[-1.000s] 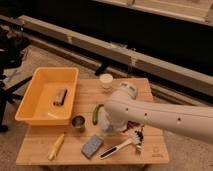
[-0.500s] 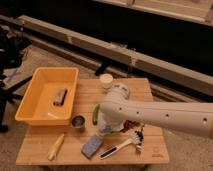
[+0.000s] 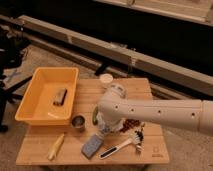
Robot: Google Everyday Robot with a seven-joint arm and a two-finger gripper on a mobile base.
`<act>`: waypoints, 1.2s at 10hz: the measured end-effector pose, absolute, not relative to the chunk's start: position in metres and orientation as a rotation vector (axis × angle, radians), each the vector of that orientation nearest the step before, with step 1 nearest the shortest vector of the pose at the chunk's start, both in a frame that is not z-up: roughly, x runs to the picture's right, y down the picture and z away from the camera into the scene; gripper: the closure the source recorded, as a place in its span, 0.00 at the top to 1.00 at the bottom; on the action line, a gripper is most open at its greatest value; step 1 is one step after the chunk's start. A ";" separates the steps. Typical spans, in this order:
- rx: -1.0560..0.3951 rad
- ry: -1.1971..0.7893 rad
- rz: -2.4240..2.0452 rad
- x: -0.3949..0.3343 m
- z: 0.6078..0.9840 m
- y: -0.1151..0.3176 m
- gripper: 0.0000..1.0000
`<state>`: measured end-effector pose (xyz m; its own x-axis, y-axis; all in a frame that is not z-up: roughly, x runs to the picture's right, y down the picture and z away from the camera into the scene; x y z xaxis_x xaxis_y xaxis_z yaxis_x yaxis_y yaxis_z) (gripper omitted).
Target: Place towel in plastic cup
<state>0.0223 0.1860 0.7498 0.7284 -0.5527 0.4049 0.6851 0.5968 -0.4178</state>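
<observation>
Gripper (image 3: 103,131), closed, points down at the wooden table (image 3: 45,150) beneath the large white arm (image 3: 150,111), just beside the green cucumber (image 3: 95,116), which shows only in part. Towel is hidden, so I cannot tell if it is held. This is probably the carry; next, centre over the cup.

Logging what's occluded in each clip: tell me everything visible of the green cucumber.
Only part of the cucumber shows: solid dark green, on the wooden table beside the dark metal cup. The white arm covers the rest. The gripper, shut, hangs under the arm's end close beside it; contact cannot be told.
</observation>
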 end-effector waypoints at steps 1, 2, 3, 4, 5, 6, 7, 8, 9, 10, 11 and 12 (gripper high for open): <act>-0.593 -0.244 -0.721 0.022 0.753 0.187 0.00; -0.600 -0.245 -0.715 0.022 0.756 0.189 0.00; -0.609 -0.246 -0.707 0.021 0.761 0.191 0.00; -0.614 -0.246 -0.703 0.020 0.765 0.193 0.00; -0.619 -0.247 -0.699 0.019 0.768 0.195 0.00; -0.627 -0.247 -0.695 0.018 0.773 0.198 0.00; -0.634 -0.247 -0.692 0.017 0.777 0.200 0.04; -0.638 -0.248 -0.692 0.015 0.779 0.201 0.14; -0.639 -0.247 -0.693 0.014 0.781 0.201 0.22; -0.642 -0.245 -0.692 0.015 0.782 0.201 0.34; -0.644 -0.244 -0.692 0.016 0.782 0.201 0.43; -0.646 -0.244 -0.693 0.016 0.782 0.201 0.52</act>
<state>0.0158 0.2012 0.7817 0.7510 -0.5146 0.4136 0.6603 0.5860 -0.4698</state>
